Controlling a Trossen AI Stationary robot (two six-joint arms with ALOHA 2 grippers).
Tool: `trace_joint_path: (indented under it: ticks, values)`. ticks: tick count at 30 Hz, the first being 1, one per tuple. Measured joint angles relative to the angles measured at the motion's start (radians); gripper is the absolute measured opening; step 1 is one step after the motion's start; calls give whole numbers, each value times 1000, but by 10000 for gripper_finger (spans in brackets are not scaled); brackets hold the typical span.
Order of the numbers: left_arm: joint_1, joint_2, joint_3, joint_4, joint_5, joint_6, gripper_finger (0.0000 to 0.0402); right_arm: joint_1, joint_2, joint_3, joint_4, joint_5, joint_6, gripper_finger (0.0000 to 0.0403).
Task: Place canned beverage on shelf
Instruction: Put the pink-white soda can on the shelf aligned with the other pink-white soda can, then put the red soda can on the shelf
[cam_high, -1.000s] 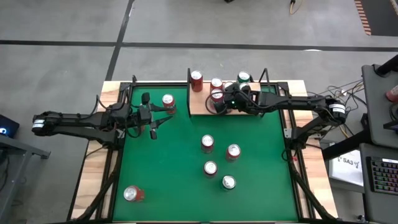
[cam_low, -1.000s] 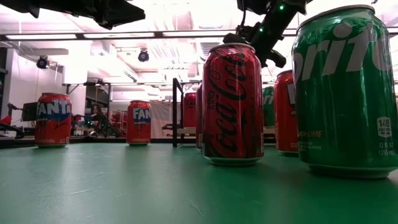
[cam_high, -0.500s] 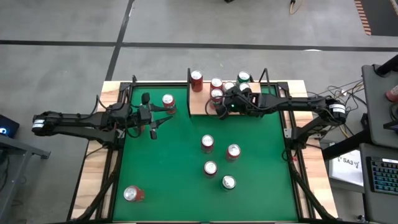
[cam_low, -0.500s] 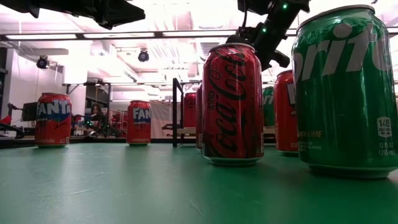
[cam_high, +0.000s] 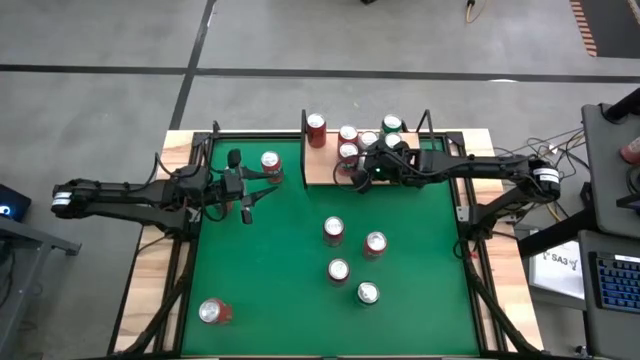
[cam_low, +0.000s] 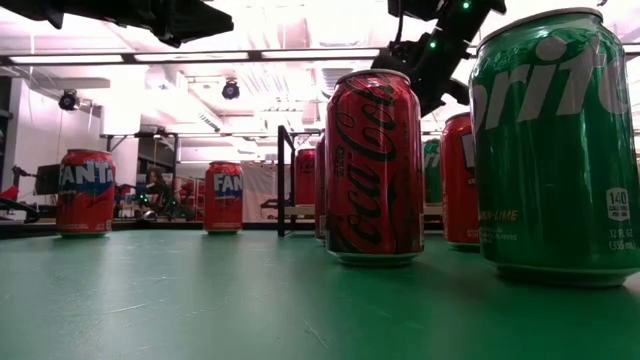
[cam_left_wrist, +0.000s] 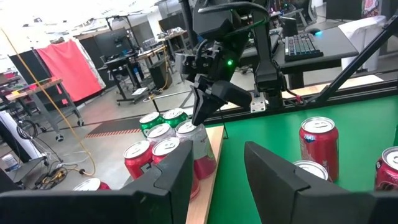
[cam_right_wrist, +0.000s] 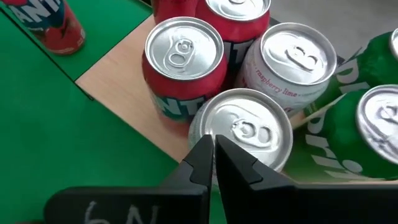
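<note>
Green table with shelf at its 12 o'clock edge. Straight beneath right gripper, pinched closed on nothing: silver-lidded can, long axis upright, on the shelf's 6 o'clock rim, close against red can. Left gripper spread wide, well apart toward 9 o'clock.

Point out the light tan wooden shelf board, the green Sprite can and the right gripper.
Light tan wooden shelf board (cam_right_wrist: 118, 71), right wrist view, bare wood.
Green Sprite can (cam_low: 555, 150), low view, label.
Right gripper (cam_right_wrist: 213, 155), right wrist view, between fingertips.
</note>
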Motion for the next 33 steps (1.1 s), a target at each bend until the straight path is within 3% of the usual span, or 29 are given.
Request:
trace_joint_path:
  ticks: [22, 33]
  values:
    - [0, 0, 0, 0, 0, -4, 128, -27, -46, 82, 35, 39, -61, 9]
    - [-1, 0, 0, 2, 1, -68, 128, 120, -81, 81, 57, 86, -144, 9]
